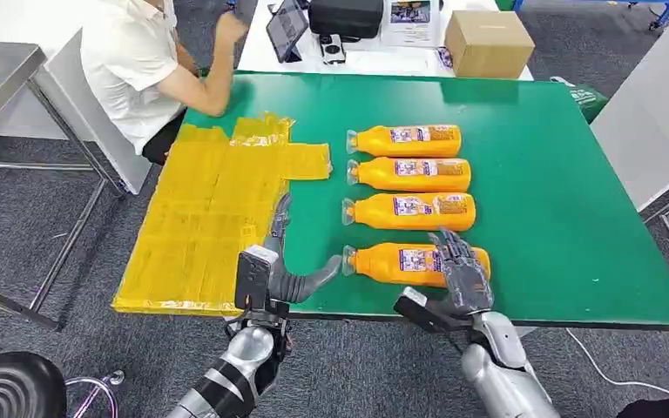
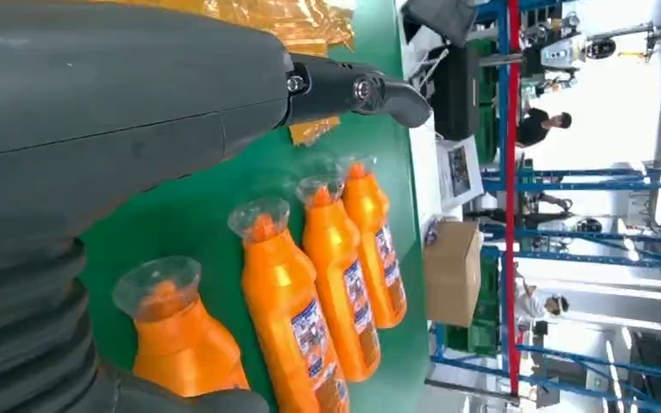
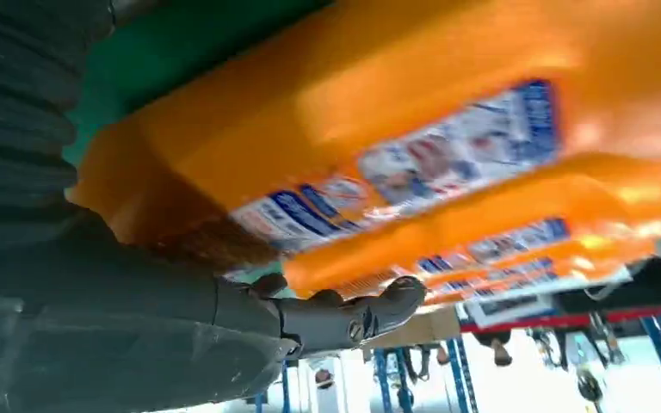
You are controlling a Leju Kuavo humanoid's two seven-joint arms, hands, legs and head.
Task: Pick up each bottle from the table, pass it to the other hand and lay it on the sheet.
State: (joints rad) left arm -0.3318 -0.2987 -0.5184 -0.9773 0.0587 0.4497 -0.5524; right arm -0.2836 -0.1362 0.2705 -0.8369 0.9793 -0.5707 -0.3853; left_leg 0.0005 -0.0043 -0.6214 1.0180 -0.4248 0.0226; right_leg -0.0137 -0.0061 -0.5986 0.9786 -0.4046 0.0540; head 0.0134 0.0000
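On the green table (image 1: pixel 557 218), a person in a white shirt (image 1: pixel 144 65) sits at the far corner beyond the yellow sheet (image 1: pixel 209 218). The left robot hand (image 1: pixel 283 270) hovers open and holding nothing at the sheet's near right edge. Right of the sheet lie four orange bottles (image 1: pixel 409 174) in a row. The right robot hand (image 1: pixel 463 270) lies over the nearest bottle (image 1: pixel 392 263); its wrist view shows a finger (image 3: pixel 344 314) beneath, but whether it grips is unclear. A cardboard box (image 1: pixel 488 42) stands beyond the bottles.

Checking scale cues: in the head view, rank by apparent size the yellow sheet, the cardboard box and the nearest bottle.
1. yellow sheet
2. nearest bottle, partly covered by the right hand
3. cardboard box, though it is farther away, so unsure
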